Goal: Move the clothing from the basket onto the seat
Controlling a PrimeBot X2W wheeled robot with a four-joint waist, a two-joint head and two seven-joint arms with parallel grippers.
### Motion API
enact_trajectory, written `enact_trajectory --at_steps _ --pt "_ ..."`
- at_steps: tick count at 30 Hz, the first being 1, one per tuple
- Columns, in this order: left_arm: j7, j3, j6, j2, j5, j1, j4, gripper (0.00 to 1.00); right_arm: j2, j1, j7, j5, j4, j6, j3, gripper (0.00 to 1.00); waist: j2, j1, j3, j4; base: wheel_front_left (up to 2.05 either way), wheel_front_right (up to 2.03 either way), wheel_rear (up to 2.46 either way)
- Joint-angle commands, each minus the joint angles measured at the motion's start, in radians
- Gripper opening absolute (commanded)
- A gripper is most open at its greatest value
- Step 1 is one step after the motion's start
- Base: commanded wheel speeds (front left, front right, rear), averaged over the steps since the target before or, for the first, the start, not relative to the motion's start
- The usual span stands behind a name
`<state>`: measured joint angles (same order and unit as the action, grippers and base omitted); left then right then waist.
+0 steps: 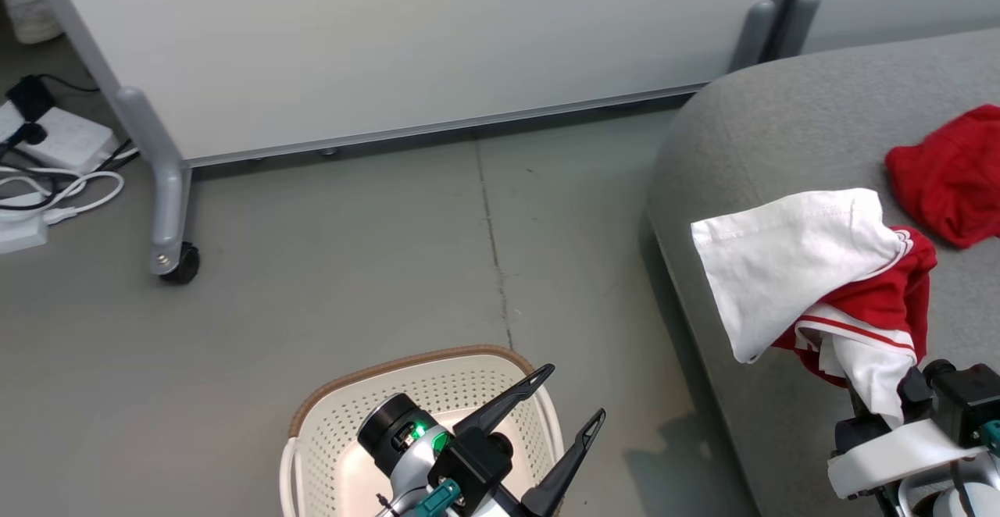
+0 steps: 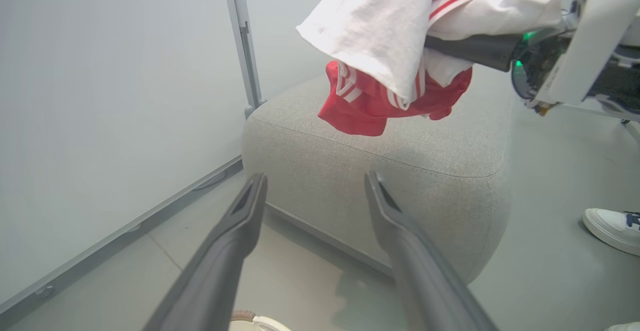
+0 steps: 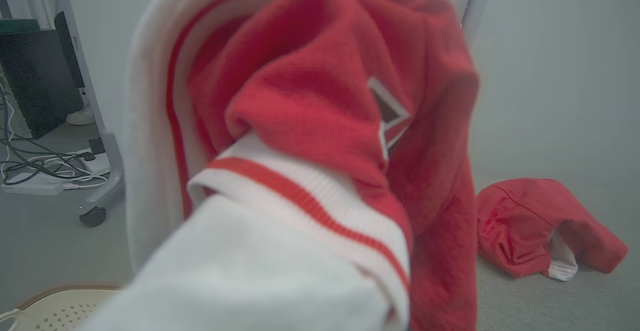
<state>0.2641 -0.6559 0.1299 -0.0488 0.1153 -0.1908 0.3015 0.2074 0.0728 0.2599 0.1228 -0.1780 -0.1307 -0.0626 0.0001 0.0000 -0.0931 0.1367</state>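
Over grey seat [image 1: 781, 111]: striped garment [image 1: 797, 267] in R pincer [image 2: 440, 46] grip; L pincer [image 1: 573, 392] agape above basket [image 1: 336, 439].

Ahead of me a pale grey partition panel [image 1: 406, 41] stood on a castered leg [image 1: 164, 181] over a smooth grey floor [image 1: 336, 283] crossed by a thin seam [image 1: 492, 236], while white power strips [image 1: 66, 138] and cables [image 1: 82, 189] lay at my left

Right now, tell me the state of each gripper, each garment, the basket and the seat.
left gripper: open, empty, over the basket.
right gripper: shut on the striped garment.
striped garment: hanging from the right gripper above the seat.
plain red garment: lying crumpled on the seat.
basket: upright, no clothing in the part that shows.
seat: bears the plain red garment.
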Motion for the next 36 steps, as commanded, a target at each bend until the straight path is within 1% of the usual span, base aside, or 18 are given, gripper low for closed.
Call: enact_trajectory --at_steps 1,9,15,22,26,29,36 --pt "0.001 0.005 0.001 -0.005 -0.002 -0.006 -0.002 1.00 0.002 0.011 0.004 -0.001 0.003 0.000 0.006 0.00 -0.0001 0.0000 -0.004 0.023 0.00 0.00 0.00" --pt "0.001 0.007 0.001 -0.010 -0.007 -0.026 -0.004 1.00 -0.010 0.017 0.004 -0.010 0.010 0.000 0.014 0.00 -0.0001 0.0000 -0.026 0.137 0.00 0.00 0.00" --pt "0.001 -0.003 0.001 -0.014 -0.007 -0.039 -0.001 1.00 -0.019 0.014 0.004 -0.015 0.009 0.000 0.039 0.00 -0.0001 0.0000 -0.041 0.224 0.00 0.00 0.00" --pt "0.001 -0.013 0.001 -0.018 -0.006 -0.046 0.000 1.00 -0.031 0.009 0.004 -0.017 0.003 0.000 0.051 0.00 -0.0001 0.0000 -0.050 0.307 0.00 0.00 0.00" --pt "0.001 -0.015 0.001 -0.020 -0.002 -0.042 0.003 1.00 -0.039 0.013 0.004 -0.018 -0.006 0.000 0.039 0.00 -0.0001 0.0000 -0.055 0.351 0.00 0.00 0.00" --pt "0.001 -0.024 0.001 -0.019 0.000 -0.037 0.004 1.00 -0.043 0.011 0.004 -0.015 -0.009 0.000 0.040 0.00 -0.0001 0.0000 -0.053 0.368 0.00 0.00 0.00" --pt "0.001 -0.057 0.001 -0.018 0.013 -0.063 0.014 1.00 -0.057 -0.013 0.004 -0.016 0.002 0.000 0.070 0.00 -0.0001 0.0000 -0.060 0.380 0.00 0.00 0.00"
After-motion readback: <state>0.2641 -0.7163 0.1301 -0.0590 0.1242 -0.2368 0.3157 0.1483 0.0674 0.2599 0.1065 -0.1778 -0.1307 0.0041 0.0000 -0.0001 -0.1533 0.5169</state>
